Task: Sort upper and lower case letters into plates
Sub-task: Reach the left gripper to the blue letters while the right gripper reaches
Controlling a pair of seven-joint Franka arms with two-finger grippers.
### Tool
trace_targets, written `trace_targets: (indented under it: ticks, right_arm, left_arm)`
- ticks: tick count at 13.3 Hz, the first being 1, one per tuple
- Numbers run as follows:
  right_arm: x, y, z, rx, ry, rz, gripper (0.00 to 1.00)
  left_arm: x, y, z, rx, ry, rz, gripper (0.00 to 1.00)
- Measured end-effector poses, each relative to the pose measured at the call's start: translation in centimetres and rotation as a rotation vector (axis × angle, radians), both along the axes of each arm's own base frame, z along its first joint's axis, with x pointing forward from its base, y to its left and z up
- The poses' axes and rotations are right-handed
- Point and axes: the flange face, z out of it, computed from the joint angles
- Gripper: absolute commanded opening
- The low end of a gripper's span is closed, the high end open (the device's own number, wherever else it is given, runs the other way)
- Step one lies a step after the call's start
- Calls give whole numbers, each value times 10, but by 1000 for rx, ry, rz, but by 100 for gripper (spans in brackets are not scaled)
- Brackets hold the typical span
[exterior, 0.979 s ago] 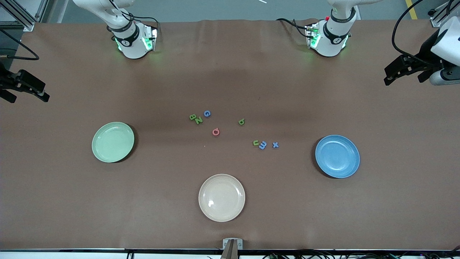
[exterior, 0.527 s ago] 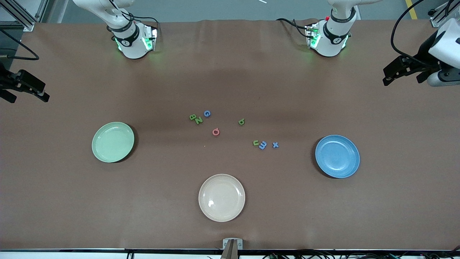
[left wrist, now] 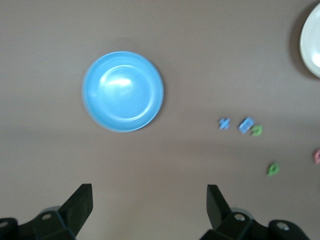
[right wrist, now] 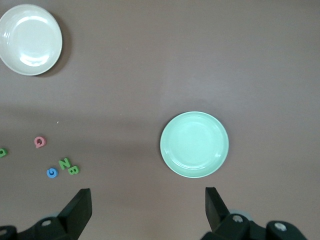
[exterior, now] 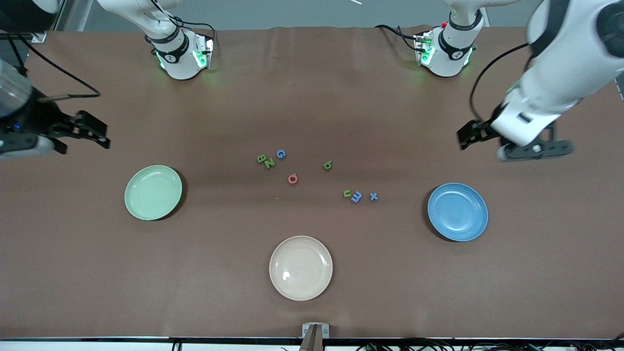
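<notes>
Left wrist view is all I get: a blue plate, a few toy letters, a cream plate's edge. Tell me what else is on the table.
Observer: A pale mint green round plate sits toward the right arm's end of the brown table, with nothing in it.
Operator: List the letters I'm missing.
Observer: A flat green letter B, a green letter Z and a blue letter G lie clustered, farther from the front camera than the red letter.
Operator: Report the right gripper.
Observer: The right gripper hangs open over the table's right-arm end, holding nothing.
</notes>
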Motion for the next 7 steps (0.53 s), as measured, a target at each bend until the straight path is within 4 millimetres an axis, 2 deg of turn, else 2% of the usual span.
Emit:
trace_targets:
  ticks: [2, 7]
  right_arm:
    - [9, 19, -20, -4, 16, 26, 100]
    - [34, 83, -83, -3, 20, 109, 100]
  left_arm:
    - [-6, -33, -54, -28, -29, 28, 100]
    - [-8, -80, -185, -66, -71, 21, 95]
